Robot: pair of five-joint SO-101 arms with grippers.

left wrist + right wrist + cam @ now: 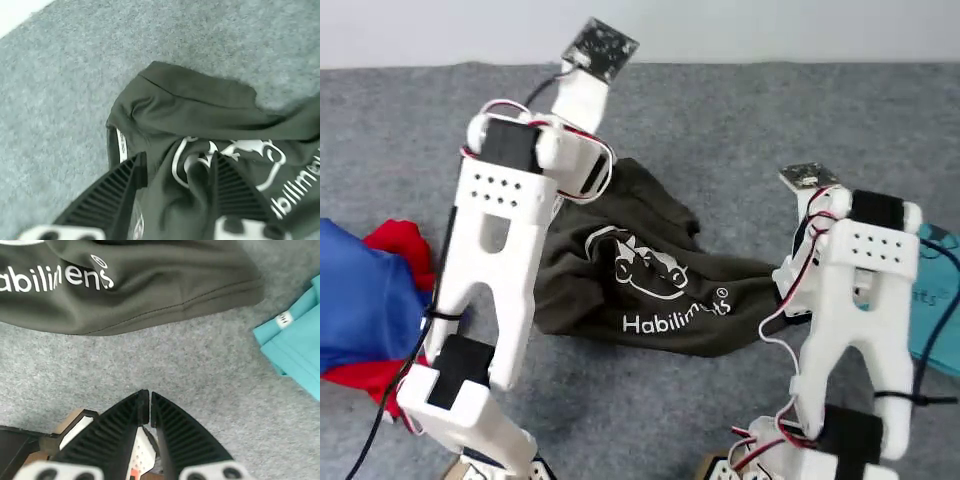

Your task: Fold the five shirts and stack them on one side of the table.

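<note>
Black ribbed fingers (122, 192) of the left hand (177, 200) stood spread, well above the dark olive cotton T-shirt with a white printed graphic (200, 110). Cloth lay below them, but they were not closed on it. That shirt lay crumpled in the middle of the grey felt-like tabletop (770, 120), printed front upward, with its collar end under the left arm and its hem toward the right arm.

The right hand (150, 407) hung with its fingers pressed together on nothing. It was above bare tabletop, between the olive shirt's hem and a teal shirt (295, 345). The teal shirt lay on the right arm's side of the tabletop. Its visible edge showed straight, layered folds, which suggested that it was folded, though the arm hid much of it in the high view.

On the left arm's side, a blue garment (360, 300) lay heaped over a red garment (405, 245), the two touching. Neither showed a flat, folded outline.

Judged from this arrangement, the task was at an early to middle stage. Four garments could be counted, lying on both sides of the tabletop, and no single stack had been formed. The olive shirt was the one under the left hand and was unfolded. Folding it, then the blue and red garments, and gathering all on one side appeared to be left.
</note>
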